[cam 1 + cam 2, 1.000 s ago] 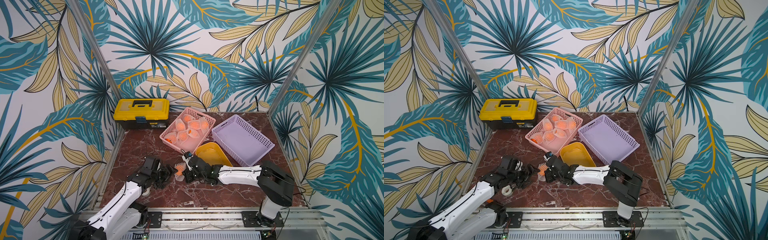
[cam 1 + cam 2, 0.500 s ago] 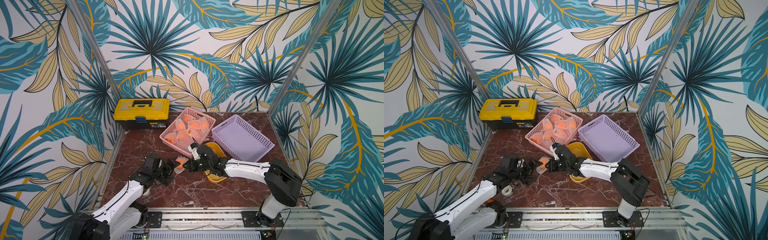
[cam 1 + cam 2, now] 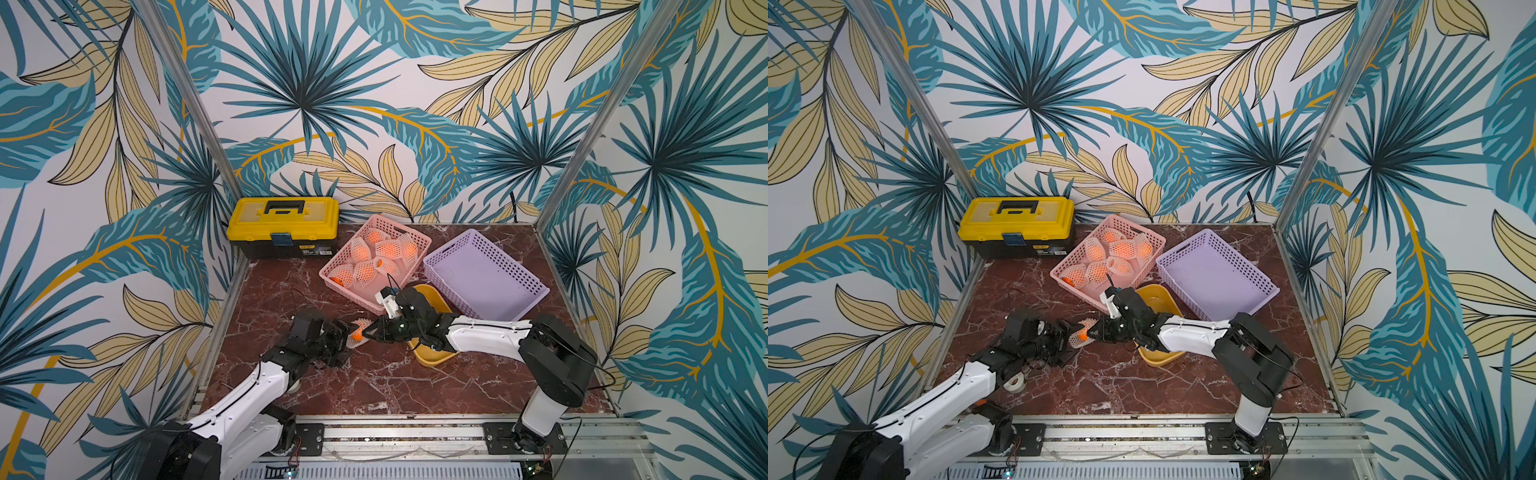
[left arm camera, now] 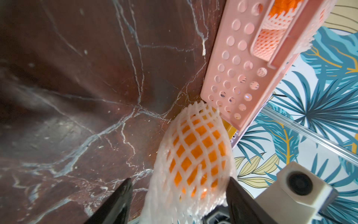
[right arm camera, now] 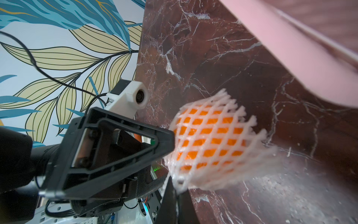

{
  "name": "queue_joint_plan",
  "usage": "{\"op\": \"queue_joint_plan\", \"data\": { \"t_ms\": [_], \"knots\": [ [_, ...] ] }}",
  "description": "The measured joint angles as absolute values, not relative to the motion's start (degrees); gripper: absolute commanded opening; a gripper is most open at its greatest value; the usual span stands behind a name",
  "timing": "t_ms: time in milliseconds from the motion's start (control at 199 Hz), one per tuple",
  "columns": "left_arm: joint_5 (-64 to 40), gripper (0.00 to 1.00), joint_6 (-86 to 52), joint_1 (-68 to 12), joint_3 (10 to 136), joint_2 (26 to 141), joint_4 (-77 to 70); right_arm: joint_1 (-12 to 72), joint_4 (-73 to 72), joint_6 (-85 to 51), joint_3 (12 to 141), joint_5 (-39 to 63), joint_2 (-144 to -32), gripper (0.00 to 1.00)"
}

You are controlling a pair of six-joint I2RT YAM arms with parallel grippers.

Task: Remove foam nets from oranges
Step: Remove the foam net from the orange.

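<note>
One orange in a white foam net [image 3: 356, 332] [image 3: 1082, 333] hangs just above the marble table between my two grippers. My left gripper [image 3: 345, 332] [image 4: 179, 180] is open around the netted orange [image 4: 195, 155]. One finger [image 4: 236, 194] touches the net and the other finger [image 4: 124, 197] stands apart from it. My right gripper [image 3: 368, 332] [image 5: 175, 189] is shut on the loose end of the foam net [image 5: 209, 141]. Several more netted oranges [image 3: 388, 249] lie in the pink basket [image 3: 415, 237].
An empty purple basket [image 3: 536, 286] stands at the back right. A yellow bin [image 3: 432, 359] lies under my right forearm. A yellow and black toolbox [image 3: 284, 224] stands at the back left. A white tape roll [image 3: 1016, 384] lies by my left arm.
Both grippers and the netted orange have shifted a little toward the pink basket. My right arm now reaches across the yellow bin. My left jaws widened, then narrowed round the fruit.
</note>
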State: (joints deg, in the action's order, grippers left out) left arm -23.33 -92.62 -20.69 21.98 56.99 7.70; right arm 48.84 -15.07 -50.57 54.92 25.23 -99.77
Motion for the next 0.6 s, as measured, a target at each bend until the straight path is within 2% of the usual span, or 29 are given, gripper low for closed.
{"op": "queue_joint_plan", "data": {
  "t_ms": [106, 549, 599],
  "knots": [
    [-22.96, 0.63, -92.9, -20.71, 22.31, 59.18, 7.46, 48.84, -15.25, -50.89, 54.89, 25.87, -99.77, 0.0],
    [-21.78, 0.14, -92.68, -20.71, 24.8, 62.63, 6.61, 48.84, -15.14, -51.07, 54.52, 26.72, -100.62, 0.0],
    [-21.8, 0.1, -92.44, -20.71, 24.8, 62.63, 6.61, 48.84, -15.11, -51.05, 54.5, 26.72, -100.62, 0.05]
  ]
}}
